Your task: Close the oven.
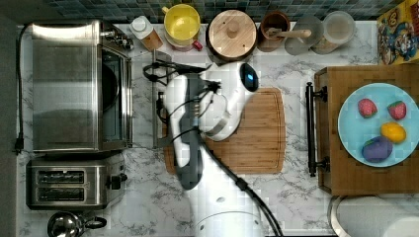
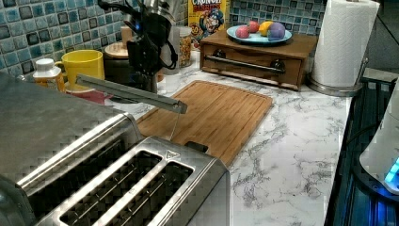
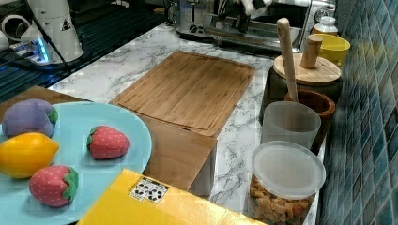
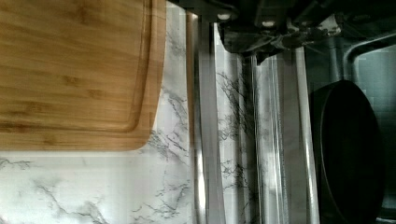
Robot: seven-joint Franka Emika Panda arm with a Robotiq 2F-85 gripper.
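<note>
The oven (image 1: 64, 86) is a big steel box at the top view's left, with its knobs (image 1: 118, 39) at the far end. Its glass door (image 4: 264, 154) hangs open and is tilted partway up over the counter. The long bar handle (image 1: 157, 126) runs along the door's outer edge, and the bar (image 2: 131, 93) also shows in the left view. A dark round pan (image 4: 348, 154) sits inside the oven. My gripper (image 1: 161, 104) hangs right over the handle, near the middle of its length. In the wrist view the gripper (image 4: 243, 32) stands against the handle (image 4: 205, 140).
A two-slot toaster (image 1: 74, 185) stands beside the oven, with a kettle (image 1: 66, 224) past it. A wooden cutting board (image 1: 247, 131) lies under my arm. A yellow mug (image 1: 182, 24), jars and a wooden-lidded pot (image 1: 232, 33) line the back wall. A wooden drawer box carries a plate (image 1: 346, 123) of toy fruit.
</note>
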